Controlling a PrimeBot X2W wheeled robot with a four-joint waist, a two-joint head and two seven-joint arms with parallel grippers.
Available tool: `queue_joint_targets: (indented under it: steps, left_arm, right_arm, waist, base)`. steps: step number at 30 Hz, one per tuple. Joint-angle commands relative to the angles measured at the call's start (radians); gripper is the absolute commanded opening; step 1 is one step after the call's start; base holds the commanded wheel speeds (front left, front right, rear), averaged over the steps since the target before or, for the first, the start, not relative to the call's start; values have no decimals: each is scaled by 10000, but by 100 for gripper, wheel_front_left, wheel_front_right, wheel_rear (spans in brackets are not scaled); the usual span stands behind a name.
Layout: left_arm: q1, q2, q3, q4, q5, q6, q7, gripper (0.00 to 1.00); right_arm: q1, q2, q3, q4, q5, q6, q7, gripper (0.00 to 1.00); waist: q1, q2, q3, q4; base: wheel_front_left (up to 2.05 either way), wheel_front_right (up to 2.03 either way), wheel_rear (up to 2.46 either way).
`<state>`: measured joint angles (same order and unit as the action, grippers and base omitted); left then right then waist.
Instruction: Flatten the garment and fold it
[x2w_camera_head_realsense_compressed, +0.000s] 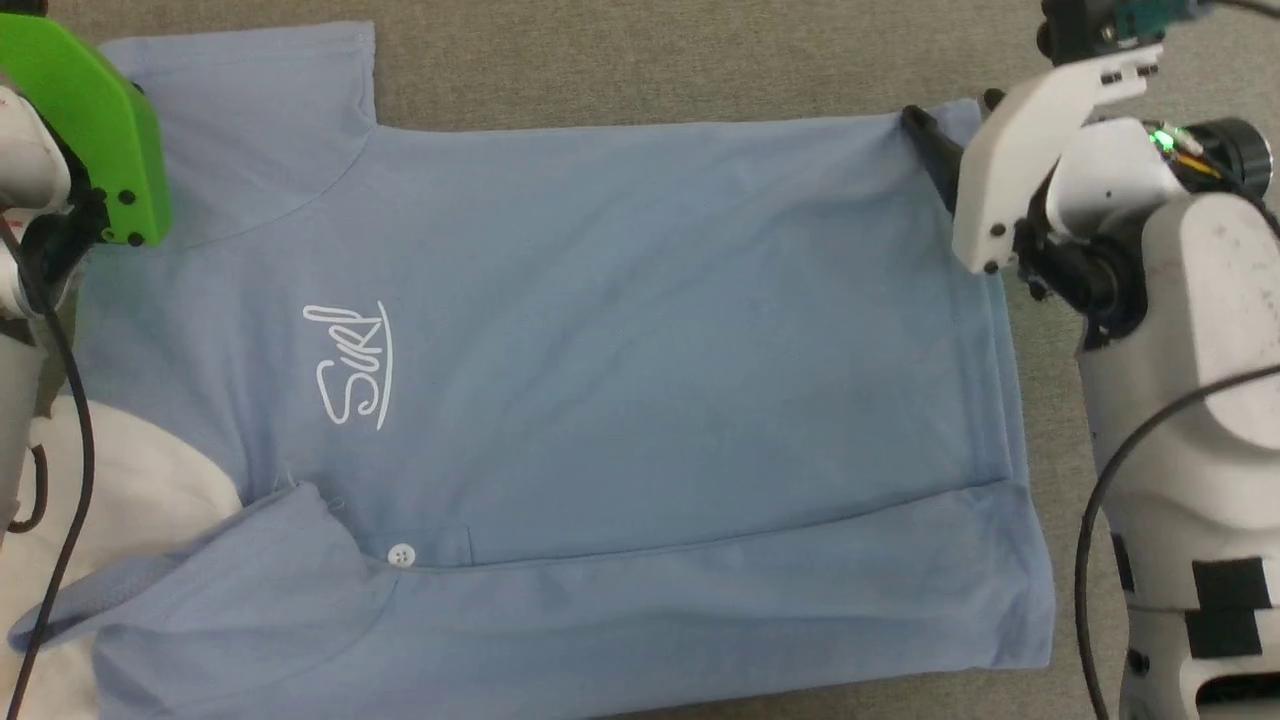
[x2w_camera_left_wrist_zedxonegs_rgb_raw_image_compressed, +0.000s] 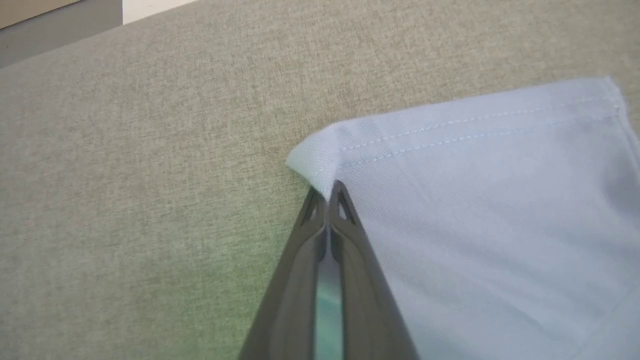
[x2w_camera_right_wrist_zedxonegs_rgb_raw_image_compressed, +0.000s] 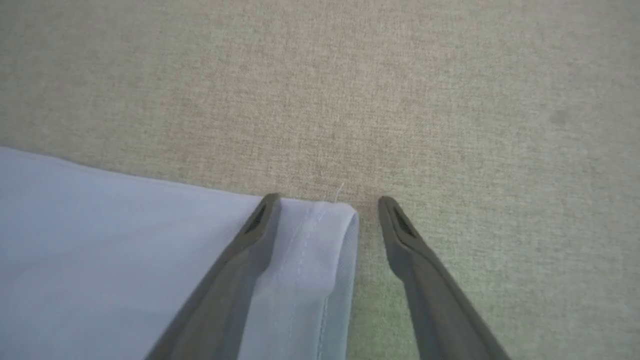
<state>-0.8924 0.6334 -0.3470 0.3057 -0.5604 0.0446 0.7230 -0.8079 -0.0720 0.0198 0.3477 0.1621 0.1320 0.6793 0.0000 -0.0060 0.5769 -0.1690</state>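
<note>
Looks like a robotics lab or test bay: the work surface (x2w_camera_head_realsense_compressed: 700, 60) is a flat top covered in grey-beige woven fabric, w/ the garment (x2w_camera_head_realsense_compressed: 600, 330) spread flat on it. Hardware is prototype-grade: bright green plastic cover (x2w_camera_head_realsense_compressed: 90, 120), loose black cables (x2w_camera_head_realsense_compressed: 1094, 512), black tape patches (x2w_camera_head_realsense_compressed: 1230, 600) on the pale arm shell. Past the surface's far edge in the left wrist view: a bare grey strip (x2w_camera_left_wrist_zedxonegs_rgb_raw_image_compressed: 55, 35) & a tan panel (x2w_camera_left_wrist_zedxonegs_rgb_raw_image_compressed: 30, 7).

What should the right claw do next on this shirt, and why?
Probably close the right claw. Its jaws stand open astride the hem corner of the garment, one finger on the cloth, the other over the grey surface, while the left claw is shut on a sleeve corner.
</note>
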Motion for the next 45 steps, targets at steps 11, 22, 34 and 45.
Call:
queue_joint_targets:
  steps: [11, 22, 34, 45]
  left_arm:
    - [-337, -85, -39, 212, 499, -147, -1929, 0]
    - [674, -688, 90, 911, 422, -347, -4891, 0]
    - [4777, -1107, 589, -993, -704, -140, -6763, 0]
    - [8856, -1403, 834, -2511, -1692, 661, -6935, 0]
  right_arm:
    - [-543, 49, -34, -67, -1091, -13, 1488, 0]
    - [865, -650, 419, -707, -213, -13, -1924, 0]
    - [4081, -1468, 915, -1663, 916, -13, -3955, 0]
    - [6609, -1659, 446, -2182, 1262, -13, -3528, 0]
  waist:
    - [0, 60, -69, 287]
    - [0, 60, -1392, 875]
    - [0, 60, -3398, 1527]
    - [0, 60, -4219, 1828]
  base:
    - [0, 0, 0]
    - [0, 0, 0]
    - [0, 0, 0]
    - [0, 0, 0]
